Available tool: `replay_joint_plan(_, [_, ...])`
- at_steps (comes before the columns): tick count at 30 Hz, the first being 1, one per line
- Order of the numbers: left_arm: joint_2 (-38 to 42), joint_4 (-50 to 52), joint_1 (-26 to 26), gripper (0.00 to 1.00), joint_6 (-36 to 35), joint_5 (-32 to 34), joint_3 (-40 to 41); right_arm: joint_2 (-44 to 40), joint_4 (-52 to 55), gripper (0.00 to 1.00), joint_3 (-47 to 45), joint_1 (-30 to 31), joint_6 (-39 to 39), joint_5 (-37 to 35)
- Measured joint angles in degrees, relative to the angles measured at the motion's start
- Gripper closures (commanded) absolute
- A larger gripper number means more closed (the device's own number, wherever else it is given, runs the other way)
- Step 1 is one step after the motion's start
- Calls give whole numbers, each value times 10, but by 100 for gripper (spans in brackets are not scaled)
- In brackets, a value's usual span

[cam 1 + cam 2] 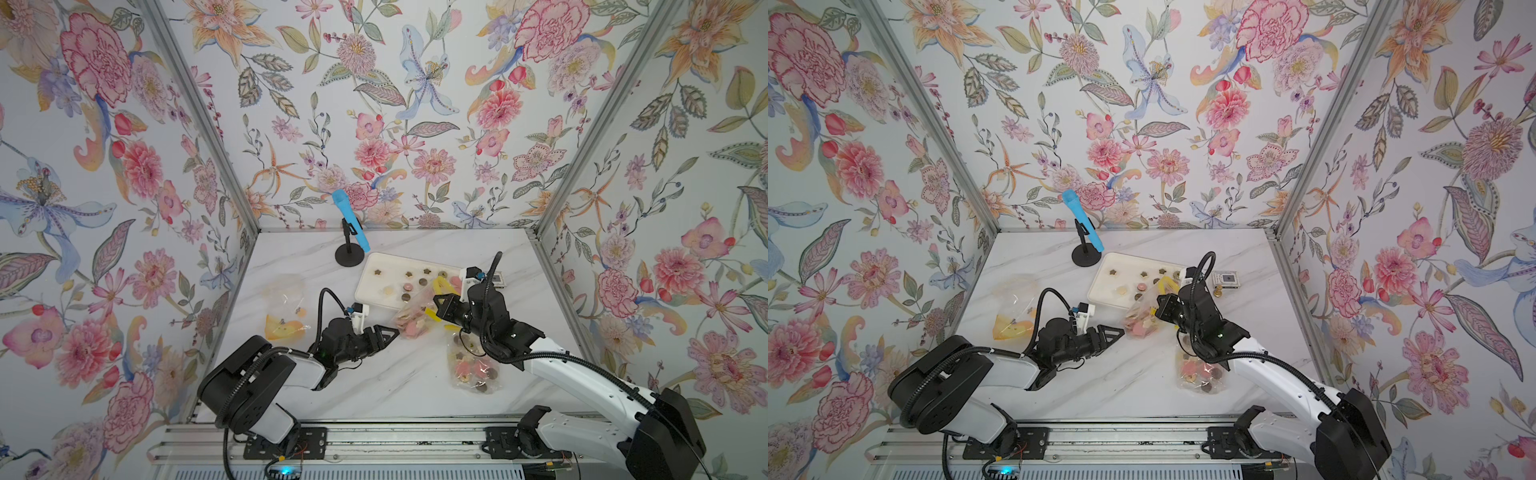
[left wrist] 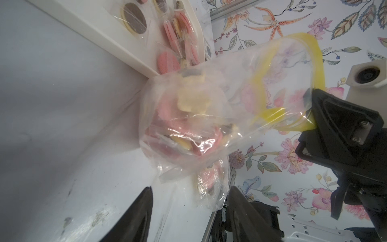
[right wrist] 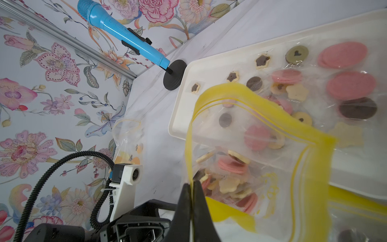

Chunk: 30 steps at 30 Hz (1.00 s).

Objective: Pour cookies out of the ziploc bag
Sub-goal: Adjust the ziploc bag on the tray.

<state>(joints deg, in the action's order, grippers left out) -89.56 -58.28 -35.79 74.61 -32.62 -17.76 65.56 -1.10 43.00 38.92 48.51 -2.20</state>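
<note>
one near-empty bag (image 1: pixel 286 307) is lying left of the one white tray (image 1: pixel 374 268). the left gripper (image 1: pixel 392 331) is just short of the ziploc bag (image 1: pixel 415 309), full of cookies (image 1: pixel 411 328), at the tray's near edge, fingers (image 2: pixel 136 213) half apart. the right gripper (image 3: pixel 192 185) is pinching its yellow rim. a third bag (image 1: pixel 471 368) is lying nearer than the tray's right end.

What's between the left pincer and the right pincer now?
The bag of cookies. The right pincer pinches its yellow zip; its bottom corner sits just ahead of the left pincer's open jaws. Clearest in the left wrist view.
</note>
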Motion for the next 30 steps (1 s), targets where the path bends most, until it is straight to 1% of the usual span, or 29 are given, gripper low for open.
replay_joint_plan(3, [-37,-46,0,50,13,0,0,-2,0,100,0,0,0,0])
replay_joint_plan(8, [-76,-101,0,51,28,1,2,-6,0,100,-1,0,0,0])
replay_joint_plan(13, [-76,-114,0,51,23,18,6,-11,0,100,-7,0,0,0])
replay_joint_plan(18, [-76,-115,0,55,14,23,6,-17,0,100,-8,0,0,-2])
replay_joint_plan(30, [-84,-138,0,56,12,31,-10,-19,0,100,-8,0,0,-4])
